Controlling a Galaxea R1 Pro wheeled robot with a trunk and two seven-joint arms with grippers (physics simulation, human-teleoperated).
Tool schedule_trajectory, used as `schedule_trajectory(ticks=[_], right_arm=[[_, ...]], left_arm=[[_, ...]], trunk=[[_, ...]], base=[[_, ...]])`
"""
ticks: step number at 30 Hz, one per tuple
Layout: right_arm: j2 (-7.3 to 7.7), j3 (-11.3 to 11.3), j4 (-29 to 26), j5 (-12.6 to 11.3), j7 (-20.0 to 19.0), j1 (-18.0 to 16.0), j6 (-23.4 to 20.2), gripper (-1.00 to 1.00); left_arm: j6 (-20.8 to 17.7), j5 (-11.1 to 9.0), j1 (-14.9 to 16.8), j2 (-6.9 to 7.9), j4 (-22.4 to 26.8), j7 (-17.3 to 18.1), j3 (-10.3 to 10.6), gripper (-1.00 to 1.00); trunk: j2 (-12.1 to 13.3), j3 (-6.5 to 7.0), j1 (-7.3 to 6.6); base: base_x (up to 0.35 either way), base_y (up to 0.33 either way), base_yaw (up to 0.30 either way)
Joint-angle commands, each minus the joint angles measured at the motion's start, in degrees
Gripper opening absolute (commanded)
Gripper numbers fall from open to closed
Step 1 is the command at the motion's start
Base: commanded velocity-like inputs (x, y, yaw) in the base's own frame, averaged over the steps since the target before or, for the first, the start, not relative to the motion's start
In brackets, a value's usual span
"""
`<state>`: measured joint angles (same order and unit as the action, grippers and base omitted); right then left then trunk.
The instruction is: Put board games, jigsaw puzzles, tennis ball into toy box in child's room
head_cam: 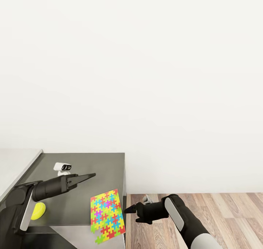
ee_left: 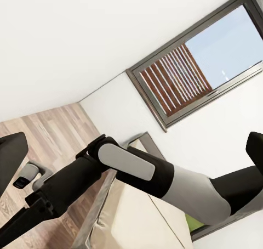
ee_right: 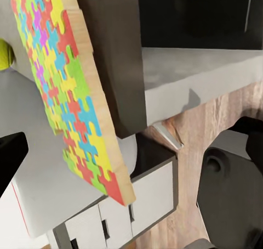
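Careful: puzzle (head_cam: 106, 217) overhangs the dark cabinet (head_cam: 73, 168) edge, ball (head_cam: 38, 210) just beside your left arm. Right gripper (head_cam: 128, 209) sits beside the puzzle, fingers apart, empty; left gripper (head_cam: 91, 175) is wide open. Nudge the slab and it'll drop.

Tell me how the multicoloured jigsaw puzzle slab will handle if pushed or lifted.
The multicoloured jigsaw puzzle slab probably stays stiff: its edge looks like thick wood. Its corner overhangs the dark grey cabinet, so a push could tip it off. Flat, it won't roll.
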<state>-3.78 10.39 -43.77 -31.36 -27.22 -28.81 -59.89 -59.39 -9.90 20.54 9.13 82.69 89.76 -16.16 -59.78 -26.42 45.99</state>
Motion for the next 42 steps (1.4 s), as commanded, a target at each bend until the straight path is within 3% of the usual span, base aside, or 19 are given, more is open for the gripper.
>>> schedule_trajectory(ticks=[1,31,38,42], right_arm=[[0.00,0.0,0.0,0.6,-0.6,0.0,-0.1,1.00],[-0.28,0.0,0.1,0.6,-0.6,0.0,-0.1,1.00],[-0.33,0.0,0.1,0.6,-0.6,0.0,-0.1,1.00],[-0.34,0.0,0.0,0.6,-0.6,0.0,-0.1,1.00]], left_arm=[[-0.6,0.1,0.0,0.01,0.0,0.2,0.0,1.00],[-0.6,-0.1,-0.3,0.09,0.0,0.2,-0.2,1.00],[-0.6,-1.7,-0.4,0.65,0.0,0.2,-0.2,1.00],[-0.6,-3.4,-0.5,1.79,0.0,0.2,0.0,1.00]], trunk=[[0.0,-0.06,0.00],[0.0,-0.06,0.00],[0.0,-0.06,0.00],[-1.2,-0.60,0.66]], base=[[-0.038,0.032,0.000],[-0.018,0.014,0.000],[0.000,0.000,0.000],[0.000,0.000,0.000]])
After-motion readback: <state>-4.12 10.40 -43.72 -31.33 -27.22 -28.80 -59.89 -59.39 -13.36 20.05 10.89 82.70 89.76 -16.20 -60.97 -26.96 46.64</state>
